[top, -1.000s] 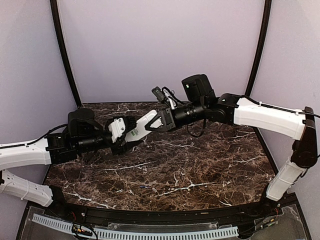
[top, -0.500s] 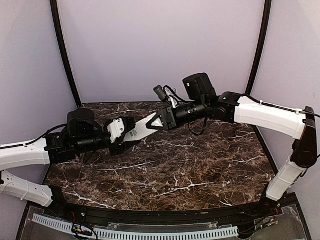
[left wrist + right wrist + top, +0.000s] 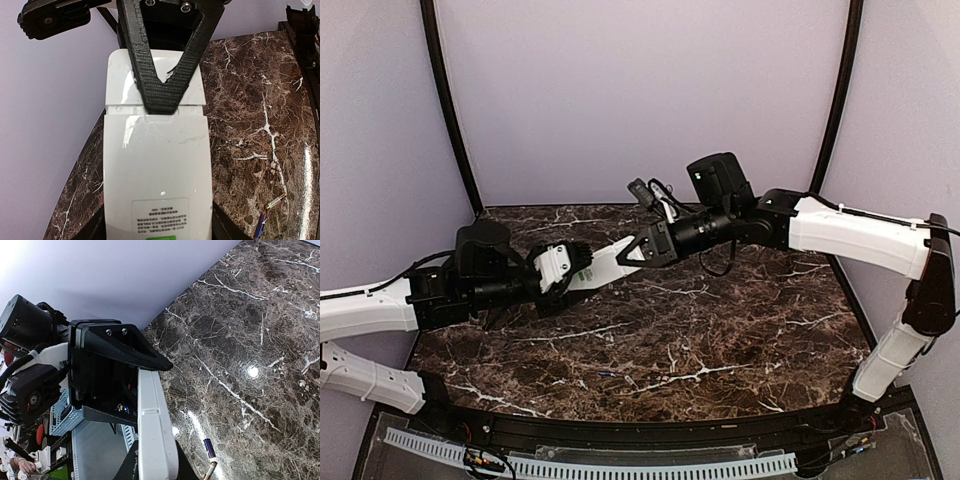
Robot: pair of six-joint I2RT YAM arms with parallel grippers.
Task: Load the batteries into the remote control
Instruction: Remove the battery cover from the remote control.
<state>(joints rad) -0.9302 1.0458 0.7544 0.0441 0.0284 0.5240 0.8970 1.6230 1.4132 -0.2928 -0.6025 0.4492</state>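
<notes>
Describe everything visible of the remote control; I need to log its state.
The remote control is a white, glossy plastic slab held in the air above the marble table, its back showing a printed label with a green strip and a seam across it. The left end effector grips one end, the right end effector the other.

The remote control (image 3: pixel 156 170) carries a small printed label (image 3: pixel 160 218) on its back; its lines are too small to read.

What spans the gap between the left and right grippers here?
The small white rectangular plastic remote control, clamped at opposite ends by left gripper and right gripper; the top external view shows it.
</notes>
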